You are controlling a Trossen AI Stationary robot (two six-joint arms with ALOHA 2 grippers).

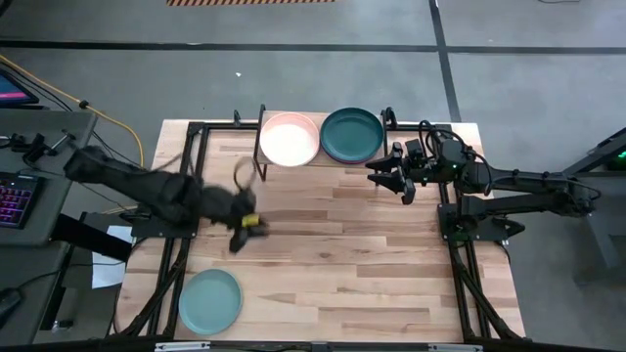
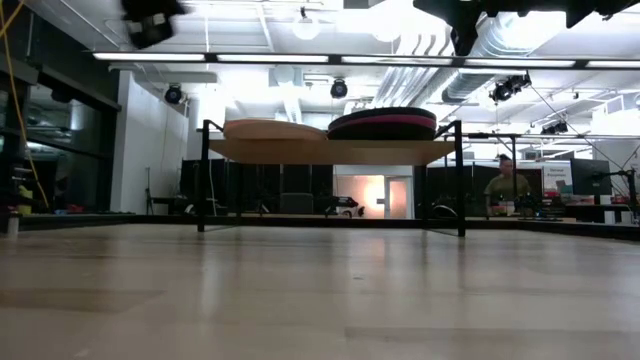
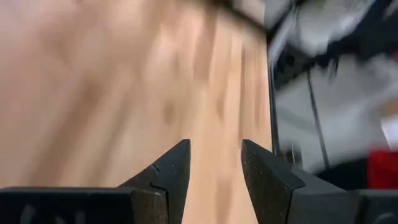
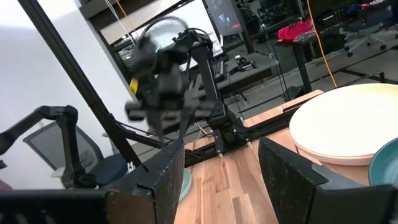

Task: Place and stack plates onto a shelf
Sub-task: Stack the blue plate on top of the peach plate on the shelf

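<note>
The shelf (image 2: 330,151) stands at the table's far middle. On its left half lies a peach plate (image 1: 289,140). On its right half a dark teal plate (image 1: 352,135) tops a stack, with a magenta plate (image 2: 385,121) and a black plate (image 2: 385,132) under it. A pale blue-green plate (image 1: 209,300) lies flat on the table at the near left. My left gripper (image 1: 240,235) is open and empty above the table's middle left, blurred. My right gripper (image 1: 376,173) is open and empty just right of the shelf, pointing toward it.
Black frame rails (image 1: 460,264) run along the table's left and right sides. Bare tabletop (image 1: 342,264) lies between the shelf and the near edge. A person (image 2: 508,185) sits in the room far behind the table.
</note>
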